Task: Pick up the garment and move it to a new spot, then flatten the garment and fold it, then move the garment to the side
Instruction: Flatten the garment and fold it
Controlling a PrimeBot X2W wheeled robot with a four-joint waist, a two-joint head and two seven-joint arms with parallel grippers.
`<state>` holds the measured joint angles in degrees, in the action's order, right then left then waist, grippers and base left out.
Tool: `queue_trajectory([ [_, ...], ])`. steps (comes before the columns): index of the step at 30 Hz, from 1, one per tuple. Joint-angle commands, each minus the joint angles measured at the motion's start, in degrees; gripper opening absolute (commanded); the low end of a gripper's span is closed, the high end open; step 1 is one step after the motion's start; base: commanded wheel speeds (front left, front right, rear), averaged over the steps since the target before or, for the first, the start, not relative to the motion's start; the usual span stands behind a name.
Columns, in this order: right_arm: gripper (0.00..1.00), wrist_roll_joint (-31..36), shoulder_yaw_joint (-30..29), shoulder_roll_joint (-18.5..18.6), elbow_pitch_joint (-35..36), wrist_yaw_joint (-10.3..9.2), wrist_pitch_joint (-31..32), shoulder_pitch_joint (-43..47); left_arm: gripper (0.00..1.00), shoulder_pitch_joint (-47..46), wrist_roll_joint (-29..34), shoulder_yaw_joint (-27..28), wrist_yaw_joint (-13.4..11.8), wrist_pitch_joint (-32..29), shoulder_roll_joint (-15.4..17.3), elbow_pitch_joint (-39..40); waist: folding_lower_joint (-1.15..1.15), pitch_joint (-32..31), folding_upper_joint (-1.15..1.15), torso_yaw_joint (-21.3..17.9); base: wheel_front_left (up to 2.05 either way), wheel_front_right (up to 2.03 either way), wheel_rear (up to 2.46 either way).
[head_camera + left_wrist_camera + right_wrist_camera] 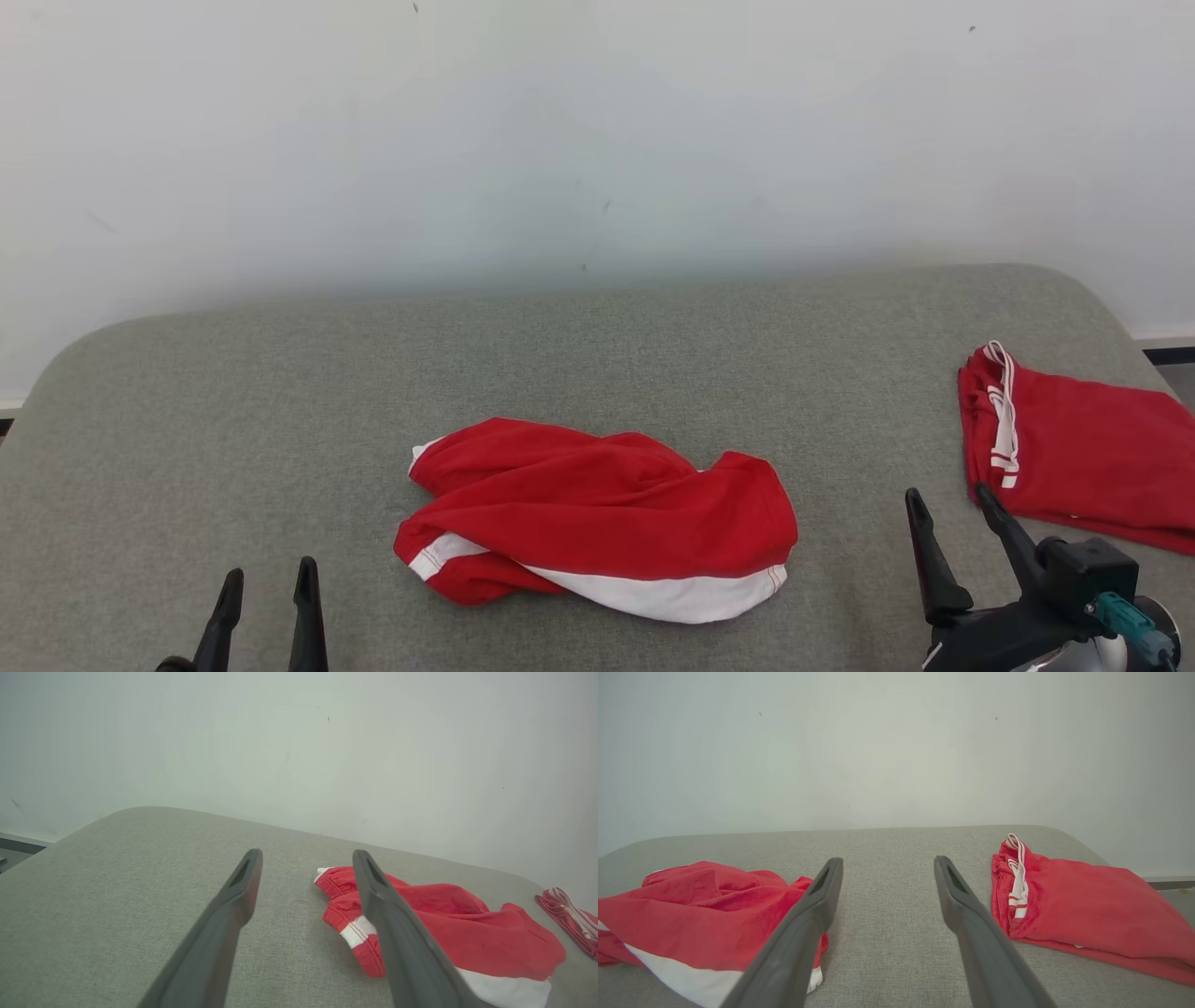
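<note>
A crumpled red garment (597, 518) with white bands lies bunched near the middle of a grey fabric-covered table (233, 420). It is closer to the near edge than to the far edge, which runs along a pale wall (597, 140). Bare grey surface spreads on every side of it: a wide stretch to the robot's left reaching the rounded far-left corner, a strip behind it up to the wall, and a narrower gap to the right. Across that gap, a second red garment (1083, 448), folded flat with a white drawstring on top, sits near the table's right edge, well apart from the crumpled one. The left gripper (269, 569) hovers at the near edge, left of the garment, its two dark fingers spread and empty. The right gripper (948, 493) hangs between the two red pieces, just beside the folded one, jaws likewise wide apart and holding nothing.
</note>
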<state>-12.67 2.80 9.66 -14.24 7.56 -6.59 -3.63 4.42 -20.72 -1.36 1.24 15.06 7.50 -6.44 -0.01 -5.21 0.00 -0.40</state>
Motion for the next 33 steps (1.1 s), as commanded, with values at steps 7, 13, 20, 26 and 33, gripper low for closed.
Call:
queue_trajectory([
  [7, 1.00, 0.2, -0.4, -1.0, -0.9, -0.16, -1.1, 0.2, 1.00, -0.3, 2.8, 1.2, 1.2, 0.1, -1.0, -1.9, 0.01, -0.6, 0.00, 0.8, 0.00, 0.00, 0.00],
  [13, 1.00, 0.3, -0.7, -1.5, -1.3, -0.16, -1.5, 1.0, 1.00, -0.1, 3.6, 1.5, 1.5, 0.1, -1.5, -3.6, 0.01, -0.4, 0.00, 0.6, 0.00, 0.00, 0.00],
  [20, 1.00, 0.1, -1.1, -1.4, -1.4, -0.16, -1.5, 1.0, 1.00, 0.4, 4.2, 1.6, 1.7, 0.1, -2.1, -3.9, 0.01, -0.1, 0.00, 0.9, 0.00, 0.00, 0.00],
  [26, 1.00, 0.4, -0.9, -1.7, -1.1, -0.16, -1.1, 1.1, 1.00, 0.8, 4.9, 1.1, 1.7, 0.1, -2.3, -4.1, 0.01, 0.1, 0.00, 1.1, 0.00, 0.00, 0.00],
  [33, 1.00, -2.3, 3.2, -0.9, -4.3, -0.16, 2.1, -1.3, 1.00, -3.1, 6.5, -3.1, 2.4, -1.6, -2.7, -8.8, 0.01, 1.9, 0.00, 1.2, 0.00, 0.00, 0.00],
])
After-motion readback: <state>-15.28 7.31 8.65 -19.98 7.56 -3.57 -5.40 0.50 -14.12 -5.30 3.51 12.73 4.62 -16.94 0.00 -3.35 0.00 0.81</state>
